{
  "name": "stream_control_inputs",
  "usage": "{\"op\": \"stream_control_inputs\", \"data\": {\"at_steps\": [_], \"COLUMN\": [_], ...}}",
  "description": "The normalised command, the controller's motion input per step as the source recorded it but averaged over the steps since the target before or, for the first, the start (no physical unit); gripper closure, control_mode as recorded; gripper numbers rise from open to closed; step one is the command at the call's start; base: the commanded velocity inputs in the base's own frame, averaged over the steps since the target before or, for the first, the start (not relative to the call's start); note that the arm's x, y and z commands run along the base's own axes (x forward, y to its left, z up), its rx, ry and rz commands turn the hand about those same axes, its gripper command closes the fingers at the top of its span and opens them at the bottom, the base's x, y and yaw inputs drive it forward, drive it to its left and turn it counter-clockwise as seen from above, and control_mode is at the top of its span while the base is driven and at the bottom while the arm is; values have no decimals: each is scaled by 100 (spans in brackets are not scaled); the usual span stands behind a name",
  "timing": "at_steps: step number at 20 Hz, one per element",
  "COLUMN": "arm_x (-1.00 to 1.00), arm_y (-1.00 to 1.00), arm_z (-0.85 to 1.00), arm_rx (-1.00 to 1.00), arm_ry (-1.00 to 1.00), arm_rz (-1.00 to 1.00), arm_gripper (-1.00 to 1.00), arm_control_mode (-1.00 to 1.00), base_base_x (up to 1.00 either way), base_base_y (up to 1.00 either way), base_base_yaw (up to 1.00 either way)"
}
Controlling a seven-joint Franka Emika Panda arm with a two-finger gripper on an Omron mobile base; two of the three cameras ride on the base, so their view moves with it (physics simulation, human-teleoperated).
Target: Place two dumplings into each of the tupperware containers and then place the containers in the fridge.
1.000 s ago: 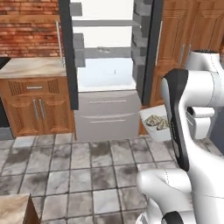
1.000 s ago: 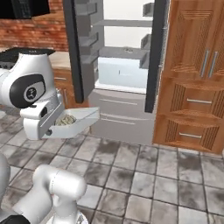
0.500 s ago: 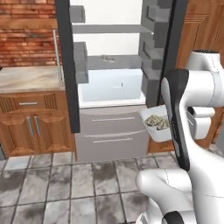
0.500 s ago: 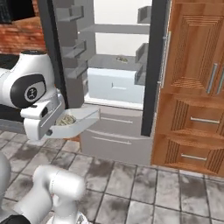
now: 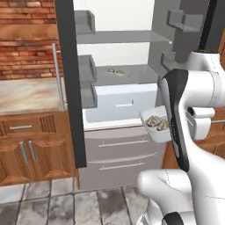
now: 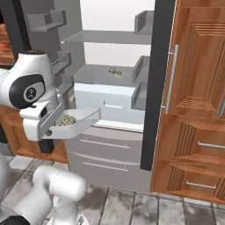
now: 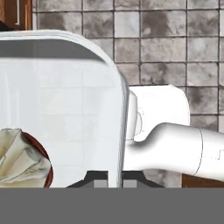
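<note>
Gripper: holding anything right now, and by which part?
Yes. The gripper is shut on the shallow pale grey-white tupperware container with olive-tan dumplings inside, its fingers pinching the rim at one edge.

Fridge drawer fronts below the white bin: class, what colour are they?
Pale grey, with thin silver bar handles; the drawer fronts show best in the right base view.

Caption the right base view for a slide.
End effector holds a container of dumplings before the open fridge.
</note>
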Motion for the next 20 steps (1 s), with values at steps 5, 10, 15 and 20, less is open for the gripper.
{"op": "stream_control_inputs", "data": {"at_steps": [5,10,15,20], "arm_x": [0,0,0,0], "arm_y": [0,0,0,0], "arm_z": [0,0,0,0], "arm_rx": [0,0,0,0], "arm_ry": [0,0,0,0], "arm_rz": [0,0,0,0], "arm_gripper": [100,100,100,100], "arm_control_mode": [100,100,100,100], "base_base_x": [95,92,75,45], "base_base_y": [6,21,15,0], "base_base_yaw": [-18,-8,-3,0]}}
